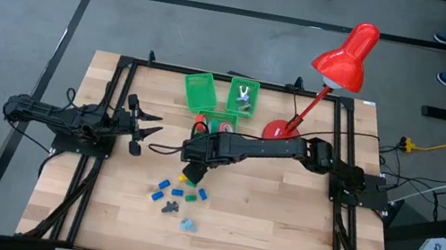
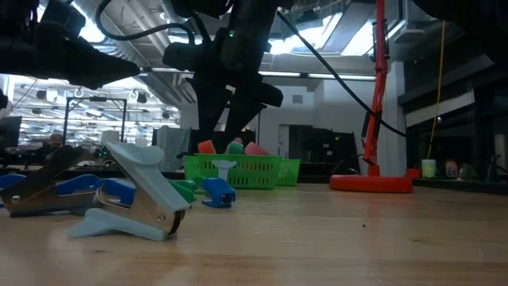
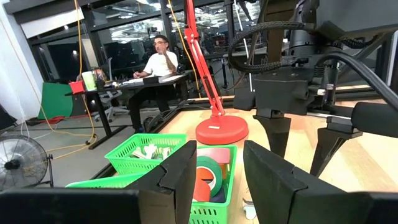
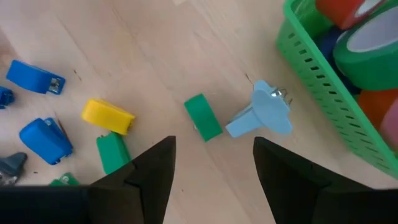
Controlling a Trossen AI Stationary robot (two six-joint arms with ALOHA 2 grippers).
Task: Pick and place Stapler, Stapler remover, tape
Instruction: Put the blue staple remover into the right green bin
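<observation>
Small blocky staplers lie loose on the table: blue (image 4: 35, 76), yellow (image 4: 107, 116) and green (image 4: 202, 117). A pale blue claw-like stapler remover (image 4: 261, 115) lies beside the green one, and another (image 2: 131, 199) lies near the table's front. Tape rolls (image 3: 208, 171) in red, orange and green sit in a small green basket (image 1: 218, 124). My right gripper (image 1: 193, 170) hovers open above the loose pieces, fingers pointing down, and also shows in its wrist view (image 4: 211, 168). My left gripper (image 1: 148, 126) is open and empty at the table's left, facing the baskets.
Two more green baskets (image 1: 201, 91) stand at the table's far edge; one (image 1: 243, 97) holds pale stapler removers. A red desk lamp has its base (image 1: 276, 131) right of the baskets. A person sits at a desk in the room beyond (image 3: 158, 62).
</observation>
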